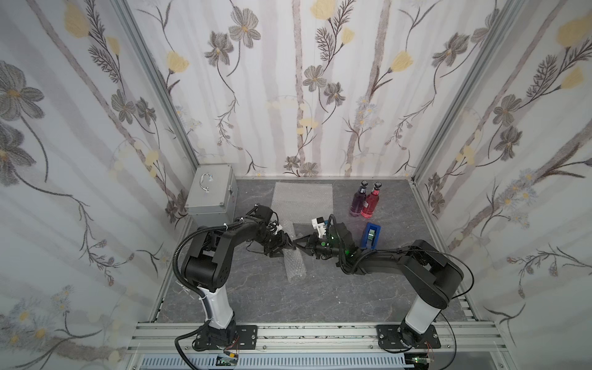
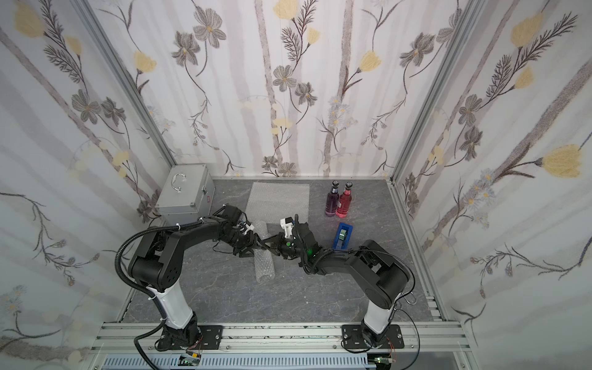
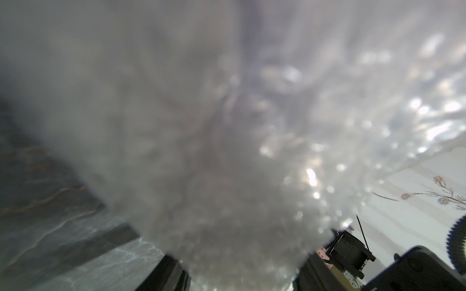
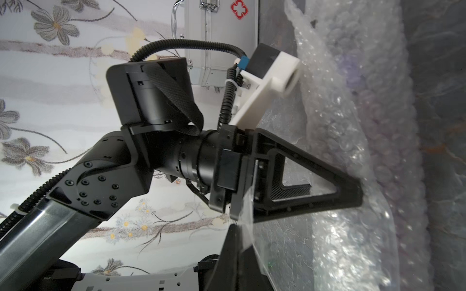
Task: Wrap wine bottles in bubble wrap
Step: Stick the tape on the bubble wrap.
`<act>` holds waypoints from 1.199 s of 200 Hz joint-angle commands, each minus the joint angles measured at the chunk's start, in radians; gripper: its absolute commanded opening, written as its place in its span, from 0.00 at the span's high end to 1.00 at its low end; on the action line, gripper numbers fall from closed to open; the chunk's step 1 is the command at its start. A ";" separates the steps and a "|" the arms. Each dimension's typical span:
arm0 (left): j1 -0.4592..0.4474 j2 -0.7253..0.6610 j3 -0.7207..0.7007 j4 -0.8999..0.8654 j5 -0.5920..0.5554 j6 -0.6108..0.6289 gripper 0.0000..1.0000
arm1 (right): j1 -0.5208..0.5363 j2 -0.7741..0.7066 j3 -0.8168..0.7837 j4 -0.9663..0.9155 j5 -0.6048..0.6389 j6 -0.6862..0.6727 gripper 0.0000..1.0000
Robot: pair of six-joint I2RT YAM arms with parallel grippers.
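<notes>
**A:** Fingers first. What does the left gripper (image 1: 283,246) have?

**B:** In its wrist view the fingers (image 3: 174,273) stand partway open on either side of the wrapped roll (image 1: 294,267) and seem clamped on it. Wrap smothers most of the lens. The right wrist view shows one fingertip dug into the bubbles.

**A:** And the right gripper (image 1: 301,246)?

**B:** It's fully closed, its tip nearly touching the left one above the roll. It looks pinched on a clear tape strip (image 4: 248,221), but the film is hard to trace.

**A:** Where's the bottle?

**B:** A purple tinge shows through the roll, so I take that for the third bottle (image 4: 349,66). The roll lies on the table (image 1: 256,298), between the arms.

**A:** So what can go wrong?

**B:** The tape, mostly. It hangs loose beside the left gripper's frame, so it could stick there or fold onto itself instead of landing on the seam. If the left gripper lets go before the tape holds, the springy wrap may uncurl. The two tips are also close enough to knock together.

**A:** Anything further out?

**B:** The purple bottle (image 1: 358,201) and red-pink bottle (image 1: 371,203) stand touching near the back. The tape dispenser (image 1: 371,235) sits just beside the right arm, and a wide swing could clip it. The spare bubble wrap sheet (image 1: 302,197) lies flat behind the roll.
</notes>
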 commanded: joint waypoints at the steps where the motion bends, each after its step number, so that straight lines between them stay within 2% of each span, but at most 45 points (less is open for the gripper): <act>1: 0.000 0.011 -0.011 -0.035 -0.150 -0.018 0.43 | 0.000 0.034 0.046 -0.017 -0.036 -0.032 1.00; 53: 0.002 0.006 -0.013 -0.035 -0.153 -0.019 0.43 | -0.013 0.119 0.010 0.065 -0.038 0.048 1.00; 87: 0.002 0.005 -0.014 -0.034 -0.155 -0.020 0.43 | -0.011 0.111 -0.037 0.071 -0.023 0.072 1.00; 148: 0.003 0.004 -0.014 -0.033 -0.155 -0.019 0.43 | -0.006 0.108 -0.066 0.010 -0.005 0.070 1.00; 193: 0.002 0.001 -0.015 -0.034 -0.155 -0.018 0.43 | 0.003 0.111 0.001 -0.112 0.011 0.031 1.00; 218: 0.002 -0.002 -0.016 -0.032 -0.155 -0.018 0.43 | 0.009 0.105 0.051 -0.219 0.023 -0.005 0.81; 240: 0.001 -0.006 -0.017 -0.030 -0.156 -0.017 0.43 | 0.016 0.097 0.103 -0.350 0.048 -0.055 0.79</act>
